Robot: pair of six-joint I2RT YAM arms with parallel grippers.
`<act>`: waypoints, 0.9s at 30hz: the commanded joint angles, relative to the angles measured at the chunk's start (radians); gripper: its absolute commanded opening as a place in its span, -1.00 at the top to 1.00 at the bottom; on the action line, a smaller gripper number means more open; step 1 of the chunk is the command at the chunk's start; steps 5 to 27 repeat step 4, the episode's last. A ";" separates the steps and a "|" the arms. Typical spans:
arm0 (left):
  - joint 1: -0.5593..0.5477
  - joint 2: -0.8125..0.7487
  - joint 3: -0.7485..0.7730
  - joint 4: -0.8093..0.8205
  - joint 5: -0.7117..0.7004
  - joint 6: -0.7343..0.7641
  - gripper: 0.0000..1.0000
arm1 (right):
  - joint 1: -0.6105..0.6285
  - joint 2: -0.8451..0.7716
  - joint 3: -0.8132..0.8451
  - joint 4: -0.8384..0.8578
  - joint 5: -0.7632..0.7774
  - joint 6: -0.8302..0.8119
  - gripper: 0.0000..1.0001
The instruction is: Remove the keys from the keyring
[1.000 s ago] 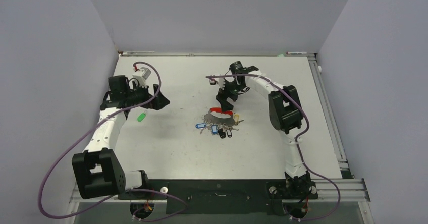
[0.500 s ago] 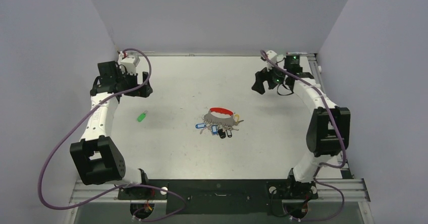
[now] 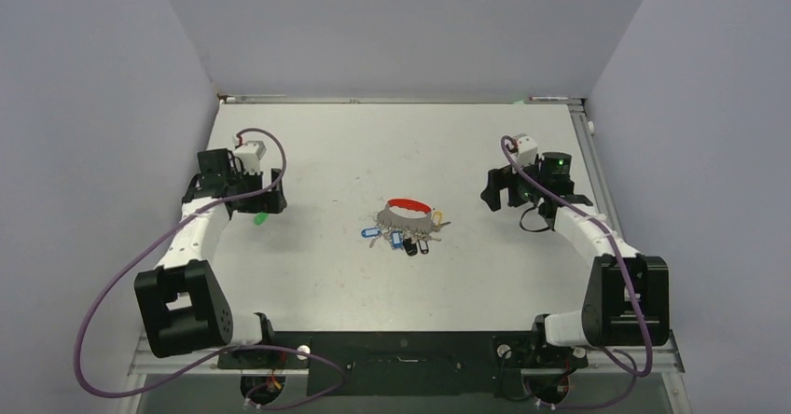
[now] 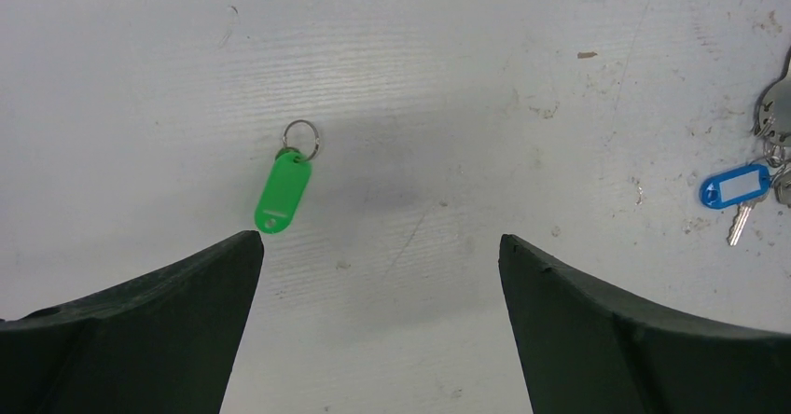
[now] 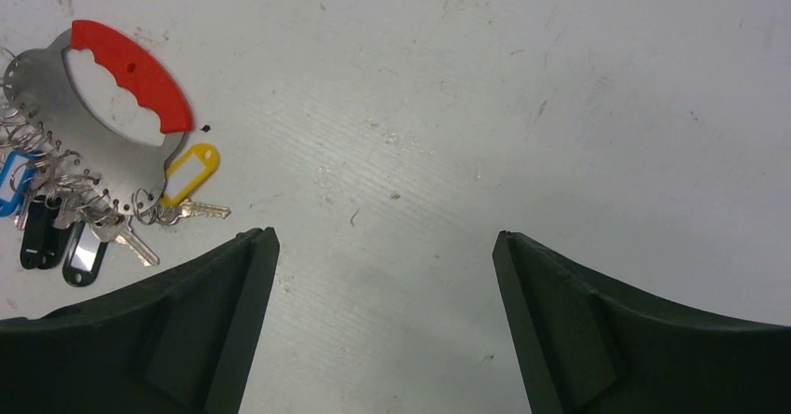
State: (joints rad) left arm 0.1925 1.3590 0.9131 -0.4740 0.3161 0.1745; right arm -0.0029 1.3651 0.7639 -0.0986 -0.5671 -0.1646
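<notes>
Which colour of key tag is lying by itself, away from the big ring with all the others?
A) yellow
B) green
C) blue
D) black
B: the green tag lies alone with its own small ring, while the other keys are bunched at the keyring.

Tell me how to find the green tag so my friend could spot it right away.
Start at the white table, then look at its left side, close to the tip of the left arm. There lies the green tag with a small metal ring, all alone; the other tags crowd together on the keyring in the middle.
</notes>
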 commanded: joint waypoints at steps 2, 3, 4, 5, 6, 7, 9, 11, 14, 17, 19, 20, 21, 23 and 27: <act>-0.003 -0.032 0.005 0.102 -0.037 -0.053 -0.92 | 0.006 -0.008 0.015 0.123 0.027 0.046 -0.79; -0.004 -0.029 0.009 0.102 -0.036 -0.055 -0.92 | 0.006 -0.006 0.015 0.123 0.028 0.048 -0.79; -0.005 -0.025 0.012 0.100 -0.033 -0.056 -0.92 | 0.006 -0.007 0.015 0.124 0.031 0.048 -0.79; -0.005 -0.025 0.012 0.100 -0.033 -0.056 -0.92 | 0.006 -0.007 0.015 0.124 0.031 0.048 -0.79; -0.005 -0.025 0.012 0.100 -0.033 -0.056 -0.92 | 0.006 -0.007 0.015 0.124 0.031 0.048 -0.79; -0.005 -0.025 0.012 0.100 -0.033 -0.056 -0.92 | 0.006 -0.007 0.015 0.124 0.031 0.048 -0.79; -0.005 -0.025 0.012 0.100 -0.033 -0.056 -0.92 | 0.006 -0.007 0.015 0.124 0.031 0.048 -0.79; -0.005 -0.025 0.012 0.100 -0.033 -0.056 -0.92 | 0.006 -0.007 0.015 0.124 0.031 0.048 -0.79; -0.005 -0.025 0.012 0.100 -0.033 -0.056 -0.92 | 0.006 -0.007 0.015 0.124 0.031 0.048 -0.79; -0.005 -0.025 0.012 0.100 -0.033 -0.056 -0.92 | 0.006 -0.007 0.015 0.124 0.031 0.048 -0.79; -0.005 -0.025 0.012 0.100 -0.033 -0.056 -0.92 | 0.006 -0.007 0.015 0.124 0.031 0.048 -0.79; -0.005 -0.025 0.012 0.100 -0.033 -0.056 -0.92 | 0.006 -0.007 0.015 0.124 0.031 0.048 -0.79; -0.005 -0.025 0.012 0.100 -0.033 -0.056 -0.92 | 0.006 -0.007 0.015 0.124 0.031 0.048 -0.79; -0.005 -0.025 0.012 0.100 -0.033 -0.056 -0.92 | 0.006 -0.007 0.015 0.124 0.031 0.048 -0.79; -0.005 -0.025 0.012 0.100 -0.033 -0.056 -0.92 | 0.006 -0.007 0.015 0.124 0.031 0.048 -0.79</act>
